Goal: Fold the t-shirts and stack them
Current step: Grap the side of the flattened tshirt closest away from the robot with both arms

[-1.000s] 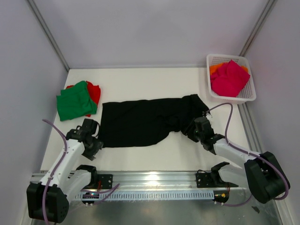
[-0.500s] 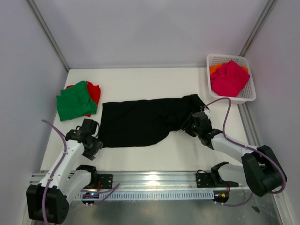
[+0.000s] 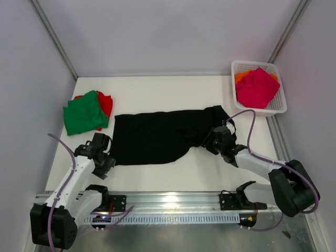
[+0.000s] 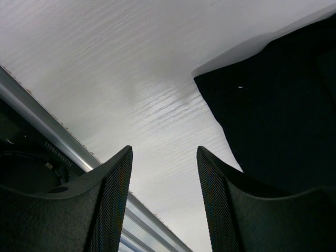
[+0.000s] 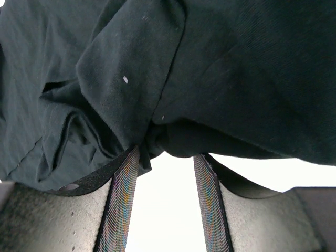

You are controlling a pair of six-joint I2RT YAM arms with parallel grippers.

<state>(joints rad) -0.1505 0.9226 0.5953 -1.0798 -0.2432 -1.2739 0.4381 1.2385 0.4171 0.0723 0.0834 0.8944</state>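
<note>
The big black shirt point(image 3: 157, 137) is lying long from side to side between the two claws. The right claw point(image 5: 165, 152) is gaping half open and holding nothing, and the bunched shirt edge is sitting right at its tips. The left claw point(image 4: 164, 152) is gaping empty too, and the shirt corner is lying just ahead, off to one side. I think the right claw is nearer.

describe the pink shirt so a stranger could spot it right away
Look to the far right corner of the white table, where a white plastic basket sits. The pink shirt is heaped in it over an orange one, the only pink cloth in view.
</note>
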